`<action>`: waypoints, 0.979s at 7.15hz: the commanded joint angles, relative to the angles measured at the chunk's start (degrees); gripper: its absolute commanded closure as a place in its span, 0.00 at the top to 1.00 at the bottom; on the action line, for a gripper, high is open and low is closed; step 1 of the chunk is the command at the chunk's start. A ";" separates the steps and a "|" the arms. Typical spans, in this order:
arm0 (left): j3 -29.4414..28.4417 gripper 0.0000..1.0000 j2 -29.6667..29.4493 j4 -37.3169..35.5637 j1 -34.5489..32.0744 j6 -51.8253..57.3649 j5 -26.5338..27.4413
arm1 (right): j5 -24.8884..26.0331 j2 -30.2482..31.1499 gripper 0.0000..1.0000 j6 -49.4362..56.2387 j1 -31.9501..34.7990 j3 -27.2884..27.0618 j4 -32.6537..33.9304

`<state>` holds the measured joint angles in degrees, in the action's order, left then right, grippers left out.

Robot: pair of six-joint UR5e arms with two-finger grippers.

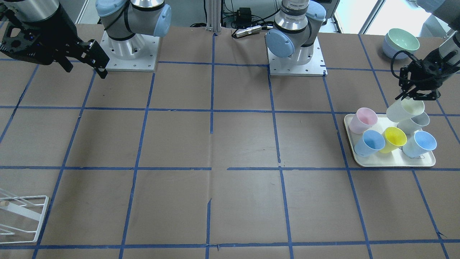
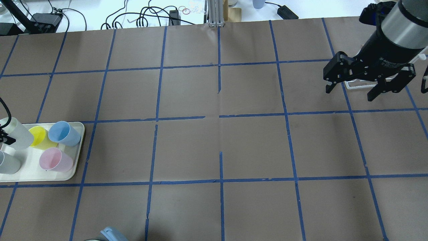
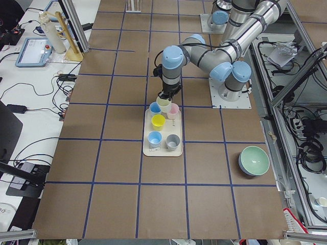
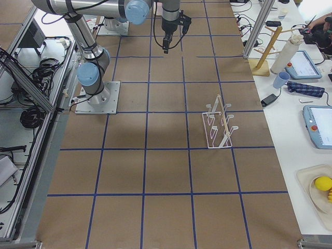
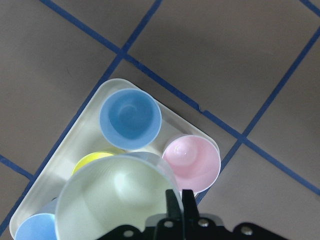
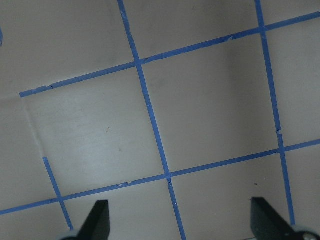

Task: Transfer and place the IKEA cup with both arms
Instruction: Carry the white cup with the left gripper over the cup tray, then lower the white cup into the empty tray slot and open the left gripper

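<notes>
The IKEA cup (image 1: 405,110) is pale cream-green. It hangs tilted above the white tray (image 1: 395,162), over the grey cup (image 1: 414,123). My left gripper (image 1: 413,97) is shut on its rim. In the left wrist view the fingers (image 5: 173,202) pinch the rim of the cup (image 5: 112,200), one inside and one outside. The overhead view shows the cup (image 2: 18,134) at the left edge. My right gripper (image 2: 352,90) is open and empty, high over the table's other end. It also shows in the front view (image 1: 97,63).
The tray holds a pink cup (image 1: 363,120), two blue cups (image 1: 370,143), a yellow cup (image 1: 393,139) and the grey cup. Stacked bowls (image 1: 400,42) sit behind the tray. A white wire rack (image 4: 219,124) stands near the right arm's end.
</notes>
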<state>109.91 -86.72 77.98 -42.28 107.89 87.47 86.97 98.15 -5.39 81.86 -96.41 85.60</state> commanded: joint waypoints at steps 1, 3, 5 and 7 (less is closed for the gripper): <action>4.68 0.00 0.06 -6.83 5.35 8.27 -0.11 | 0.14 -0.14 1.00 -1.64 4.78 -0.18 -0.26; 8.55 0.00 -0.73 -11.61 6.50 8.91 -0.11 | -0.39 -0.32 1.00 -1.57 6.12 -0.44 -0.43; 13.47 0.00 -1.34 -18.08 6.77 8.65 -0.20 | -0.22 2.21 1.00 3.52 6.56 -1.67 -0.79; 16.30 0.00 -2.39 -22.95 6.77 8.65 -0.46 | 0.39 2.23 1.00 3.53 6.56 -1.76 0.00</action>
<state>124.42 -88.50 57.77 -35.55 116.58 87.21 86.91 100.29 -2.54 88.37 -98.06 85.34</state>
